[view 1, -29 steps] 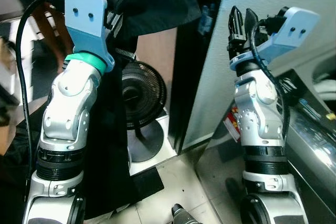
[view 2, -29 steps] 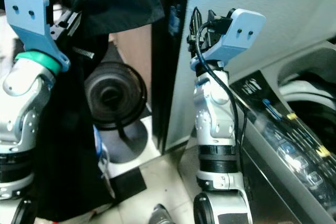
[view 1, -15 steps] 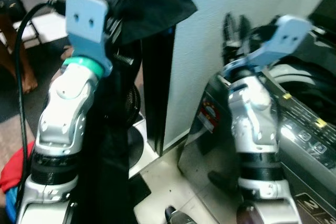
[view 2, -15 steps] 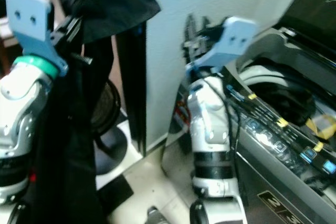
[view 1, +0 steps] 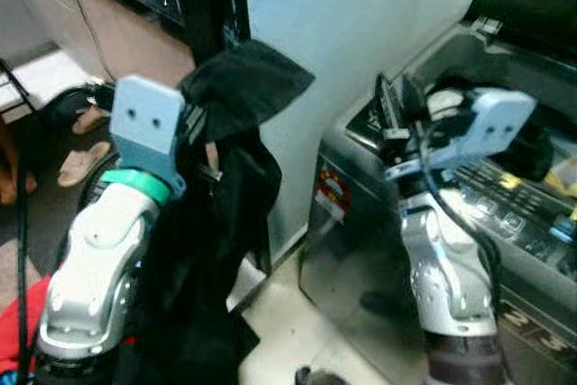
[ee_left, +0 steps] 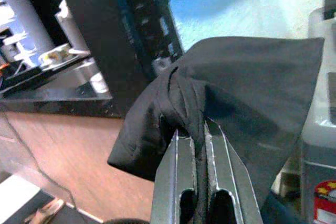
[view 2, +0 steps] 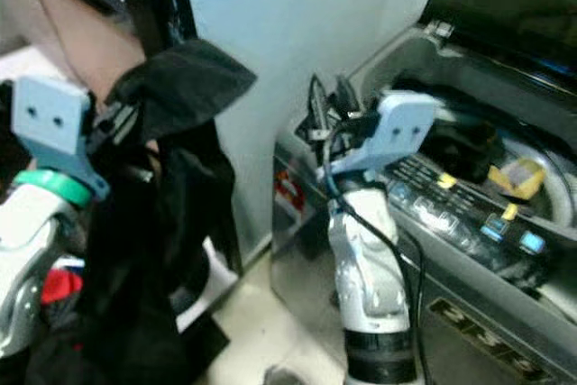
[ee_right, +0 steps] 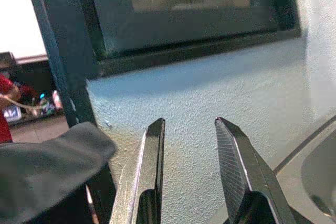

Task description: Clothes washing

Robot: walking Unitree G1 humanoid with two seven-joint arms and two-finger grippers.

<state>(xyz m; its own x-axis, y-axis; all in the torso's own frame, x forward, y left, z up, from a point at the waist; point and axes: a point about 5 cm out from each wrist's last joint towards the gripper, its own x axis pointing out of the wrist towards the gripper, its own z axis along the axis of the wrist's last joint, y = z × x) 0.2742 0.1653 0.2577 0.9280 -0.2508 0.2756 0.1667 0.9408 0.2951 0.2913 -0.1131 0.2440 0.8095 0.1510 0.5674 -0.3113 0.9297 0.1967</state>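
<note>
The left gripper (ee_left: 195, 145) pinches a black garment (view 1: 243, 96) that hangs below it. The right gripper (ee_right: 191, 145), fingers spread, is raised beside the washing machine (view 2: 469, 214), before a pale textured wall (ee_right: 210, 87). Tiled floor (view 1: 279, 331) lies below both.

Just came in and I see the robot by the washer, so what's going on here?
The robot is doing laundry. Its left gripper is shut on a black garment, which it holds up so the cloth hangs down beside its arm. The right gripper is open and empty, raised near the pale wall. The top-loading washing machine stands open on the robot's right, with dark items already in the drum.
</note>
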